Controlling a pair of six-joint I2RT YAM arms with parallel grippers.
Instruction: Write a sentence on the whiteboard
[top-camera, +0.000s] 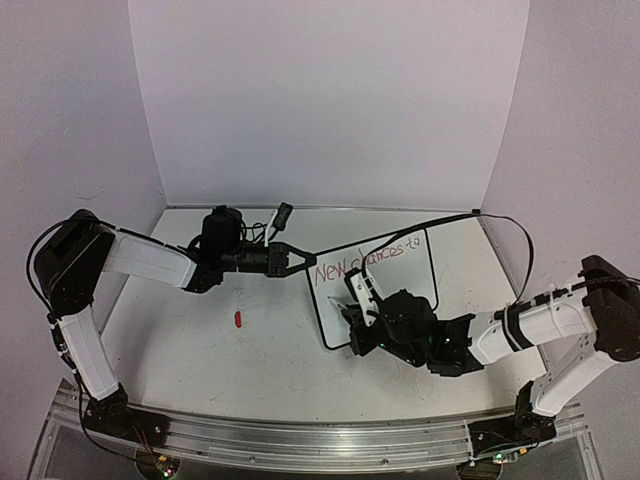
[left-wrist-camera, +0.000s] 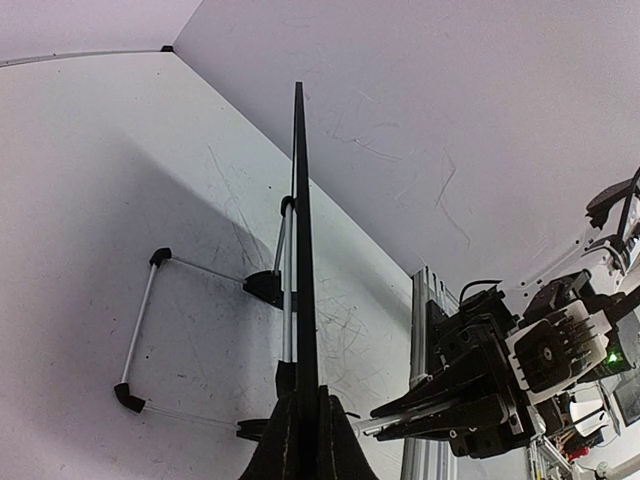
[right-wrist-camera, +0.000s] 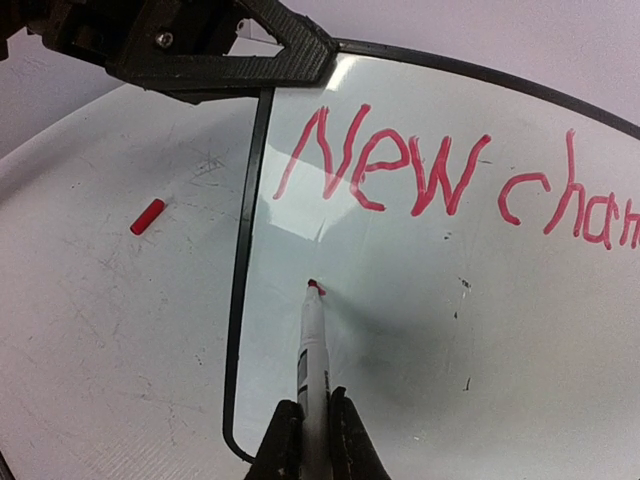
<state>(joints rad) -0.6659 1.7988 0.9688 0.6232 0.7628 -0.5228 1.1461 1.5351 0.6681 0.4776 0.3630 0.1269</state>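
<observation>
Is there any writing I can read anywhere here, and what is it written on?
"New chances to": red handwriting on the small white rectangular whiteboard with a thin black frame; the right wrist view cuts it off partway through the second word.
Dark label patch on the slim white marker pen with a red tip: too small to read.

My right gripper (right-wrist-camera: 315, 445) pinches a marker (right-wrist-camera: 313, 345). I read its red tip as touching the board (right-wrist-camera: 470, 340) under "New", though contact is hard to judge. The left gripper (right-wrist-camera: 300, 55) clamps the board's top corner. A red cap (right-wrist-camera: 148, 216) lies on the table (right-wrist-camera: 90, 340).
</observation>
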